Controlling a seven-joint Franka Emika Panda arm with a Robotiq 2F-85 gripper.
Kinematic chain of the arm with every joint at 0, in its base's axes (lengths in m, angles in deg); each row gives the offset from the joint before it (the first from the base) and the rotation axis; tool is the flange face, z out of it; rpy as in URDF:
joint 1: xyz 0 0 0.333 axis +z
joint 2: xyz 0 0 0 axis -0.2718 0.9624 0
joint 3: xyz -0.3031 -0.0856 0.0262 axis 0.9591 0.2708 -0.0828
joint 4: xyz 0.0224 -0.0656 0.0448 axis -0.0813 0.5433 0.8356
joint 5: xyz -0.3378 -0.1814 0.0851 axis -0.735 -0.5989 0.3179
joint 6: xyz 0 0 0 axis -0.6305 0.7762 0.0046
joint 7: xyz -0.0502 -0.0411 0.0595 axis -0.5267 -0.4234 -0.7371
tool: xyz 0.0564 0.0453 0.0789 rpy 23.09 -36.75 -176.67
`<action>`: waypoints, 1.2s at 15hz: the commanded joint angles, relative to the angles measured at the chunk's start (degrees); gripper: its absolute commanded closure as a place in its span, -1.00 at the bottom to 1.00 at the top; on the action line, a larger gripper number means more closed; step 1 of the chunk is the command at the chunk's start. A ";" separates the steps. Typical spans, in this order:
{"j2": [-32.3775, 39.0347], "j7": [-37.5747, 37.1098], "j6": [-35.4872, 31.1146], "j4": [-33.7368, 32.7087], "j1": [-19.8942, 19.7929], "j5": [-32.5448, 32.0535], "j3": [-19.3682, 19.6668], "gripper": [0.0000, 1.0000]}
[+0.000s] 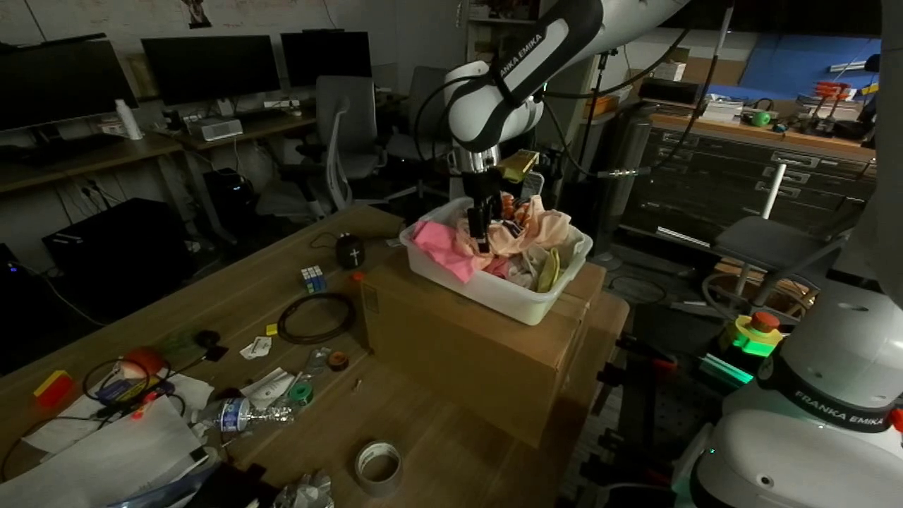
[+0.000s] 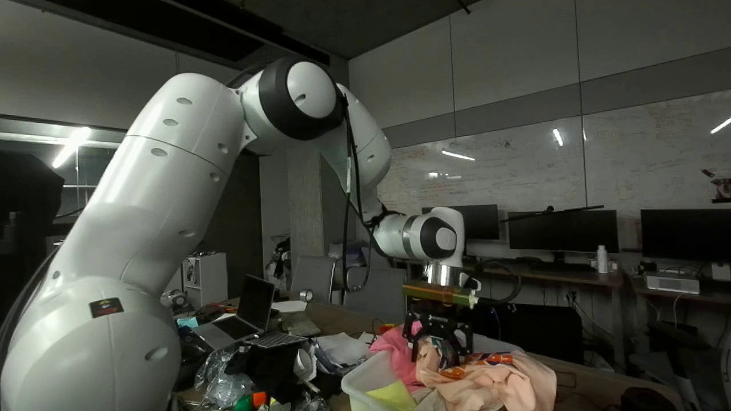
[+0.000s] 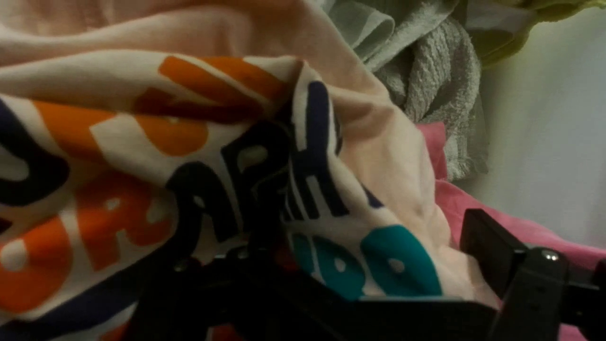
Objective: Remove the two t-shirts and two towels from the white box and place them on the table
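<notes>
Plainly, the arm reads "FRANKA EMIKA", its claw spread apart at a lettered peach t-shirt.

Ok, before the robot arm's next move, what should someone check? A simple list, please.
1. Gripper open: ok; jaws apart, printed peach cloth between them.
2. Pink cloth free of the peach: not ok; peach lies over part of it.
3. White box resting on cardboard box: ok.
4. Table uncluttered for setting down: not ok; a bottle and tape roll are on it.
5. All four pieces inside: cannot tell; folds hide what lies beneath.
</notes>
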 commanded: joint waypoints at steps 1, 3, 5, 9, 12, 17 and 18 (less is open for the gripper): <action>4.06 2.46 3.98 -4.35 -2.78 3.54 -0.92 -1.00; 5.60 2.88 5.32 -5.38 -3.77 4.75 -1.12 -1.00; 6.87 3.26 5.89 -6.16 -4.51 5.84 -1.47 -1.00; 8.09 3.15 6.21 -7.11 -4.87 6.45 -1.97 -1.00; 8.39 2.85 6.46 -7.63 -4.72 6.16 -2.13 -0.47; 7.86 2.82 6.74 -7.94 -5.03 6.27 -2.00 0.30; 7.67 3.17 6.58 -7.95 -5.31 6.54 -2.05 0.43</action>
